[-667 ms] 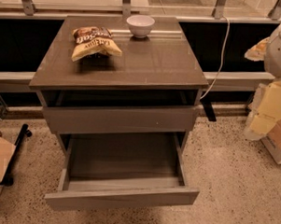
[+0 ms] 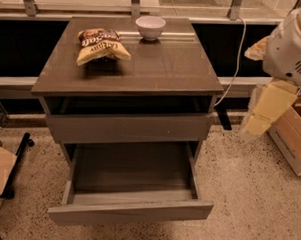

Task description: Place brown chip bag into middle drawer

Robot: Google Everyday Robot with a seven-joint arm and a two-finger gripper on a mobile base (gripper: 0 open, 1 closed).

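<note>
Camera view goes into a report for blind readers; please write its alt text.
A chip bag lies on a grey cabinet, left of a white bowl; the drawer below stands pulled open. The gripper hangs to the right of the cabinet, away from the chip bag.

Lab – terrazzo floor (image 2: 247, 196), cardboard box (image 2: 296, 136); gripper (image 2: 265, 113) far right

hand (image 2: 256, 124): blurred, right of the table (image 2: 142, 76)
arm (image 2: 294, 45): cut by right edge
brown chip bag (image 2: 101, 46): lettering unreadable
middle drawer (image 2: 131, 211): rear hidden under the upper drawer front (image 2: 127, 127)
</note>
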